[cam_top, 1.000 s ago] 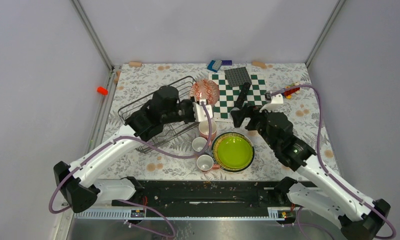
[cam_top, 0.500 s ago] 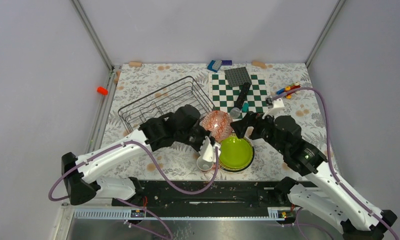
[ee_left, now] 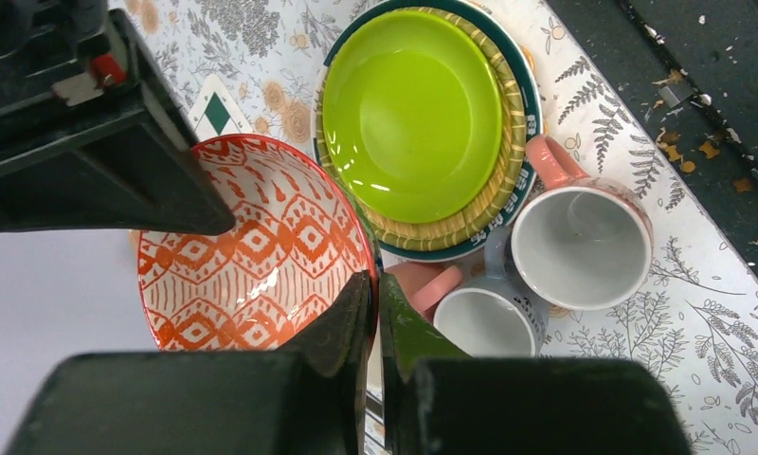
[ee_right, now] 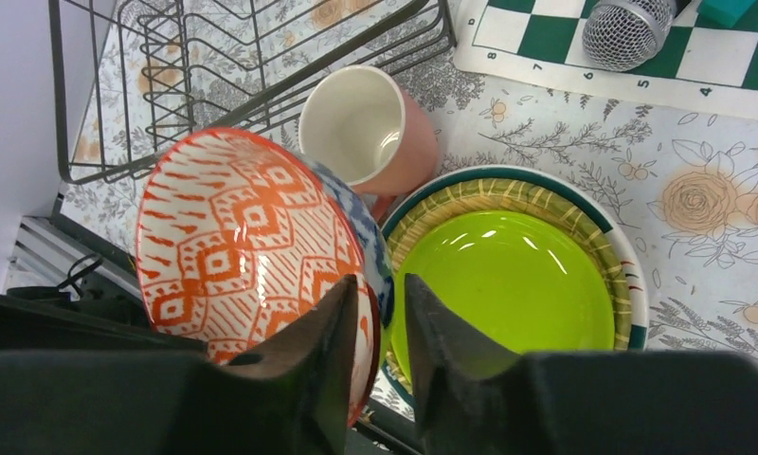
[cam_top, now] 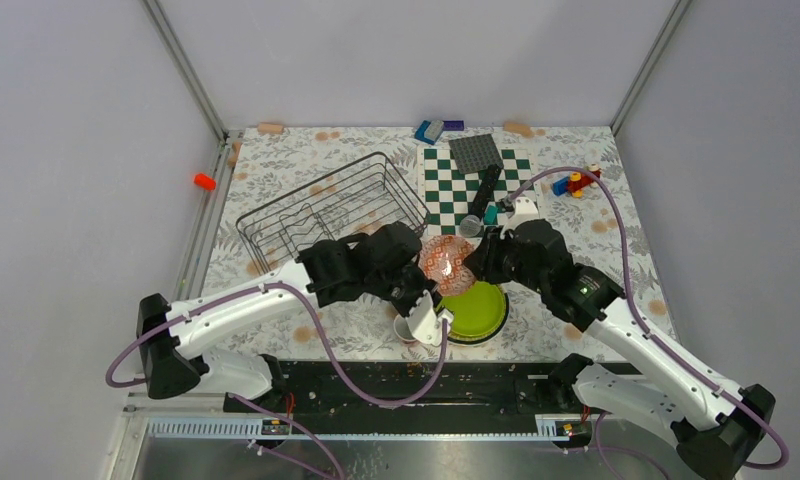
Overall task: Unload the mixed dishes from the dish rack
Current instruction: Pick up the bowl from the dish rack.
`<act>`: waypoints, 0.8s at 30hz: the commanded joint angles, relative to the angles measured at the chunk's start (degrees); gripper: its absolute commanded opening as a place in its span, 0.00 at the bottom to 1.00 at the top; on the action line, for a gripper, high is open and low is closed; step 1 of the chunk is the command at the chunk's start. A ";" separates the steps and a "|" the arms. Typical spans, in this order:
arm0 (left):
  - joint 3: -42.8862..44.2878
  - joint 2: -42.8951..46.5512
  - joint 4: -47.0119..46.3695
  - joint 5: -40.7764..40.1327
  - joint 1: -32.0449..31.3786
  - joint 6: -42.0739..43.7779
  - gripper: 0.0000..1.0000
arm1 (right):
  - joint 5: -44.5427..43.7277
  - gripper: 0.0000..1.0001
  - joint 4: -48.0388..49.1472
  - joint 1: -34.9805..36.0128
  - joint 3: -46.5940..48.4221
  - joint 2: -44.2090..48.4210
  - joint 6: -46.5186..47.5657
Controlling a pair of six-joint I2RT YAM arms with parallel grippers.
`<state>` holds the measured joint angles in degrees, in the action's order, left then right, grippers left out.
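The orange-patterned bowl (cam_top: pixel 444 262) (ee_left: pixel 252 256) (ee_right: pixel 243 227), blue outside, hangs tilted above the back edge of the plates, held from both sides. My left gripper (cam_top: pixel 428 282) (ee_left: pixel 375 284) is shut on its near rim. My right gripper (cam_top: pixel 468 262) (ee_right: pixel 380 289) pinches the opposite rim, one finger inside and one outside. Below sits the lime-green plate (cam_top: pixel 478 305) (ee_left: pixel 413 104) (ee_right: pixel 508 284), stacked on a yellow one and a white one. A pink mug (ee_left: pixel 584 242), a grey mug (ee_left: pixel 489 318) and another pink mug (ee_right: pixel 366 128) stand beside the stack. The dish rack (cam_top: pixel 306 215) (ee_right: pixel 261 104) holds no dishes.
The green-white chessboard (cam_top: pixel 446 190) lies behind the plates with a black microphone (cam_top: pixel 484 190) (ee_right: pixel 626 28) on it. A grey baseplate (cam_top: pixel 476 152), blue blocks (cam_top: pixel 431 130) and coloured toy blocks (cam_top: pixel 574 182) sit along the back and right.
My left arm carried the bowl from beside the rack forward to above the back edge of the plates. My right gripper moved in from the chessboard side and closed its wide-open jaws round the bowl's rim.
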<state>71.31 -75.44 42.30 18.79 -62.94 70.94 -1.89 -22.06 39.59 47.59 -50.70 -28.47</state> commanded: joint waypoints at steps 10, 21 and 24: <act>1.35 -0.41 -12.29 -1.24 -0.96 -3.40 0.99 | -15.27 0.00 -0.50 -0.29 -4.04 6.60 -3.43; -6.52 2.46 -52.48 -18.80 -0.94 -36.11 0.99 | -33.67 0.00 -5.57 -6.80 -11.63 13.93 -7.47; -6.86 2.00 -60.52 -37.97 -0.81 -48.95 0.99 | -35.64 0.00 -5.55 -11.75 -13.52 13.01 -11.59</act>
<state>64.55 -75.05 2.46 4.32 -63.92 42.59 -30.39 -28.23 32.82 35.44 -37.32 -33.89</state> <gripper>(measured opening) 0.985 0.058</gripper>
